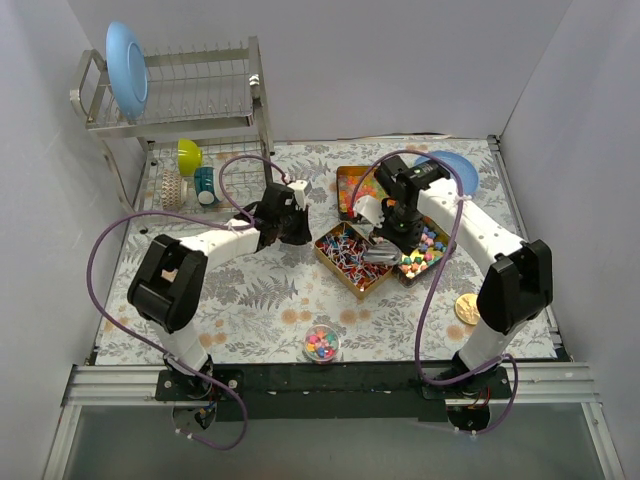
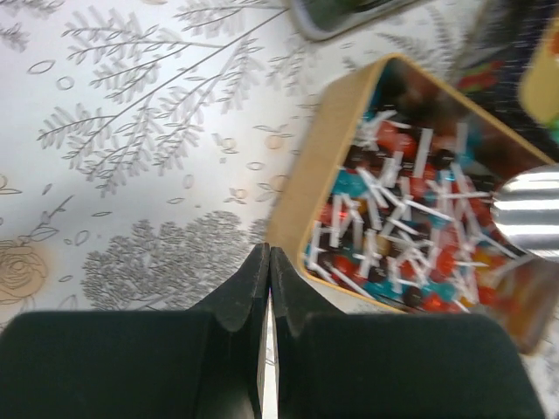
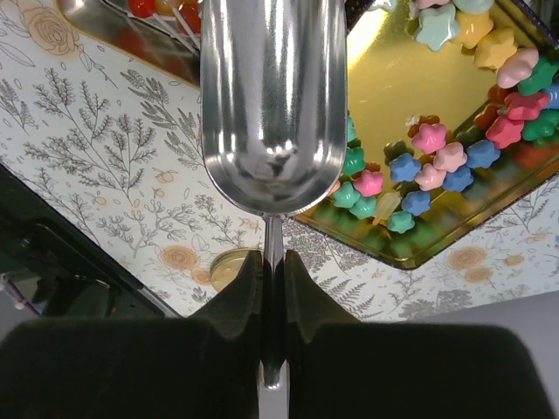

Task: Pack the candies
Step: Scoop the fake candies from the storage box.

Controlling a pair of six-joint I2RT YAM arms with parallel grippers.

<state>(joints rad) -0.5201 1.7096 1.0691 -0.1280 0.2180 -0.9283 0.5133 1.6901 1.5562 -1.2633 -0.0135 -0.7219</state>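
The candies are lying in 3 shallow gold tins clustered right of the middle of the surface (image 1: pixel 250 290), toward its far edge. The red-blue-white wrapped candies (image 2: pixel 393 218) are filling the nearest tin (image 2: pixel 295 196), which is sitting just ahead and to the right of the left hand (image 2: pixel 269 262). That hand is hovering over the patterned surface beside the tin's corner with its fingers pressed fully together, holding nothing. The star-shaped candies (image 3: pixel 437 157), pink, blue, green and yellow, are crowding the near side of a 2nd tin (image 3: pixel 384 78), just right of the right hand (image 3: pixel 272 262). The right hand is clamping its fingers tight on the thin handle of a metal scoop (image 3: pixel 272 105), whose bare shiny bowl is hanging over the gap between those 2 tins. A 3rd tin (image 1: pixel 340 185) is resting closer to the far edge. More mixed candies are sitting in a small round cup (image 1: pixel 306 345) near the near edge, well apart from both hands. A round gold lid (image 1: pixel 467 307) is lying toward the right edge.
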